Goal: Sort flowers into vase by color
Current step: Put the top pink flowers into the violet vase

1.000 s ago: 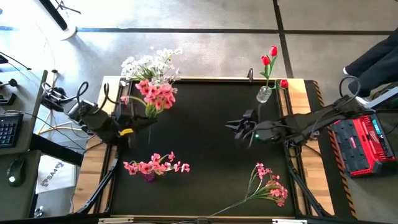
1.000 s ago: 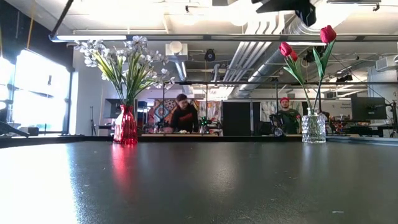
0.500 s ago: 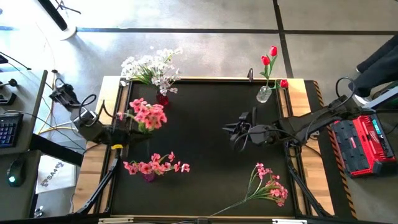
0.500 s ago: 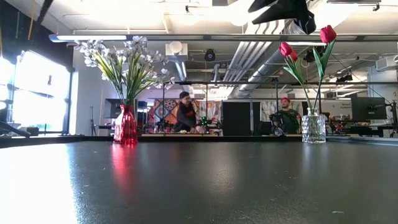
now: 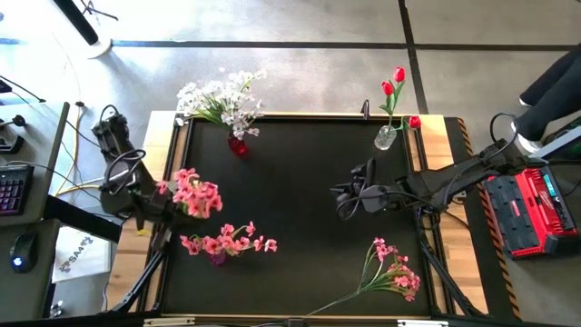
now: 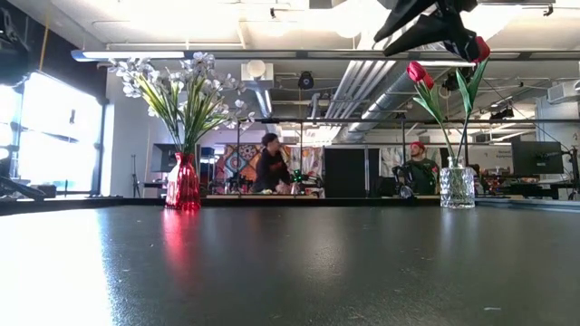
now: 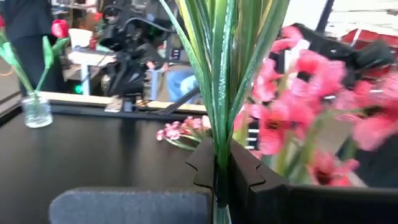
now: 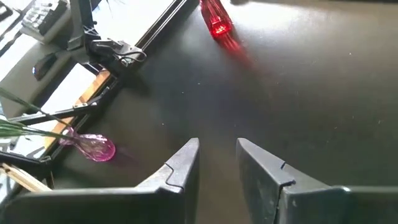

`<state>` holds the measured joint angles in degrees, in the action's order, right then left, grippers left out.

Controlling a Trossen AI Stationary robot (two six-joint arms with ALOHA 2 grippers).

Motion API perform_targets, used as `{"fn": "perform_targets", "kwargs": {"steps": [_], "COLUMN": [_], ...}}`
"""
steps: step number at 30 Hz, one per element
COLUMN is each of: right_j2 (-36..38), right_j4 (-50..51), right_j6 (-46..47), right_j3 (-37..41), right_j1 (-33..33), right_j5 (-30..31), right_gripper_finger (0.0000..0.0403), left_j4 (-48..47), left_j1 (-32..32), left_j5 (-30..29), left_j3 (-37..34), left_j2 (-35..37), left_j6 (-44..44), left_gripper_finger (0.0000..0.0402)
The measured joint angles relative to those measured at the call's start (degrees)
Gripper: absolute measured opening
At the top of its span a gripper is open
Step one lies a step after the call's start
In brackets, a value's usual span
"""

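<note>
My left gripper [image 5: 154, 207] hovers over the table's left edge, shut on a bunch of pink flowers [image 5: 192, 193] with green stems. Just nearer stands a pink vase [image 5: 216, 258] with pink flowers [image 5: 229, 241] in it. At the far edge, white flowers [image 5: 218, 98] stand in a red vase [image 5: 237, 145] and red tulips [image 5: 393, 84] in a clear vase [image 5: 386, 138]. A loose pink spray [image 5: 392, 274] lies flat at the near right. My right gripper [image 5: 338, 202] hangs open above the table's middle right, holding nothing. My left gripper pinches the bunch's green stems [image 7: 217, 143] between its two fingers [image 7: 249, 177], below the blossoms [image 7: 298, 112]. The fingers lie level, coming from the table's left side, across the stems. The bunch is lifted clear of the table, its blossoms toward the table's middle.
The black mat's middle is bare between the vases. Wooden table edges [image 5: 136, 250] frame the mat. A red case [image 5: 531, 209] sits off the right side, a keyboard [image 5: 11, 186] off the left. People stand in the room beyond the far edge [image 6: 270, 167].
My left gripper has swung from beside the red vase toward the table's left and near edge and sunk lower, carrying the pink bunch away from the red vase, which now shows uncovered. My right gripper has rolled at the wrist and dipped slightly.
</note>
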<state>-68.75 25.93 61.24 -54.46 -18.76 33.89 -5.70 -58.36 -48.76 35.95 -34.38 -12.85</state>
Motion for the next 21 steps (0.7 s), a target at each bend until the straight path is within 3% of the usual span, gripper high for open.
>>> {"fn": "perform_targets", "kwargs": {"steps": [8, 14, 21], "right_j2": [0.0, 0.0, 0.0], "right_j4": [-0.7, -0.9, -1.1], "right_j6": [3.3, 3.5, 4.8], "right_j3": [0.0, 0.0, 0.0], "right_j1": [0.0, 0.0, -0.1], "right_j5": [-0.1, 0.0, 0.1], "right_gripper_finger": [0.0094, 0.0094, 0.0094], "left_j4": [5.1, 13.0, 8.6], "left_j1": [-3.3, -4.0, -4.0], "left_j5": [-1.5, -0.9, -0.7], "left_j3": [-1.3, -1.3, -1.3], "left_j2": [0.3, 0.3, -0.9], "left_j6": [3.1, 10.3, 7.2], "left_gripper_finger": [0.0, 0.0, 0.0]}}
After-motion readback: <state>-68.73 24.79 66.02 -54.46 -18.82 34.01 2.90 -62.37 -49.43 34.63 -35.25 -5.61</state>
